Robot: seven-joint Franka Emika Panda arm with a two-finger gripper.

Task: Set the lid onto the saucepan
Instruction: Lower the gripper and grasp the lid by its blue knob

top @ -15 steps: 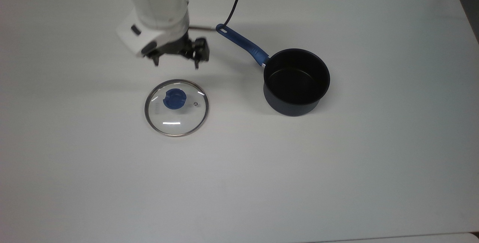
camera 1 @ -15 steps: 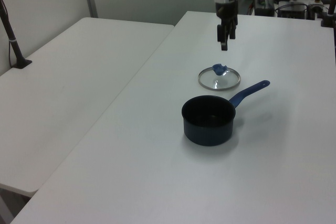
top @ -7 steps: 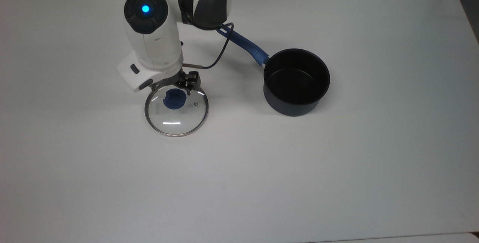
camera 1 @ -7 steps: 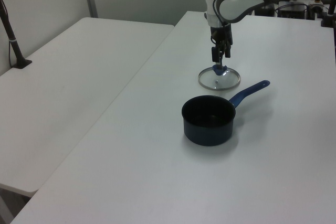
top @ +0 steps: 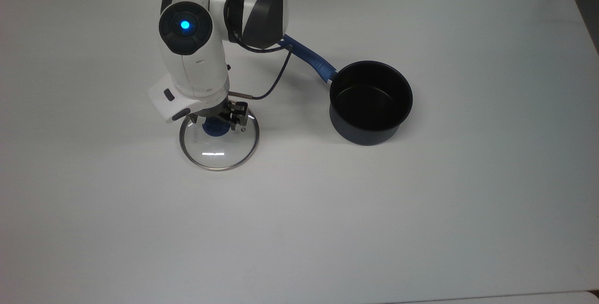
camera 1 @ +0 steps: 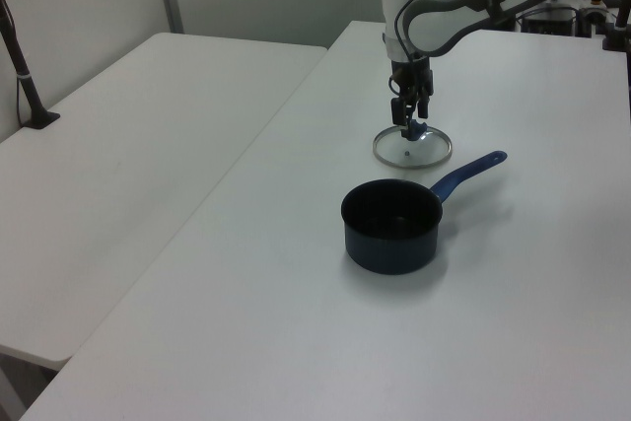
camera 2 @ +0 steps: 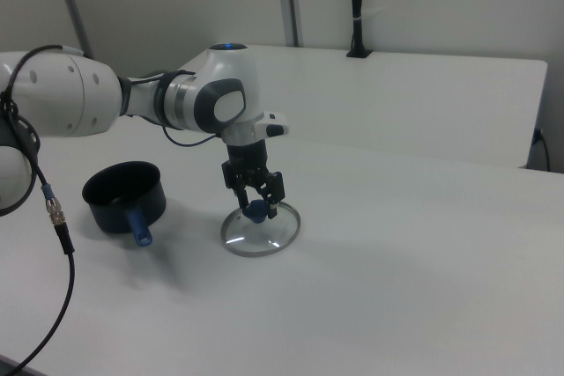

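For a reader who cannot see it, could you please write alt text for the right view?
A white robot arm's gripper straddles the blue knob of a glass lid lying flat on a white table. An empty dark saucepan stands apart toward the right view's left.

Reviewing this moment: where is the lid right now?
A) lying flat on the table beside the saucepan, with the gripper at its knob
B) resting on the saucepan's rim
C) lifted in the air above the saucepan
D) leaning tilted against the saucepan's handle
A: the lid lies flat on the table, apart from the open saucepan, with the gripper down at its blue knob.
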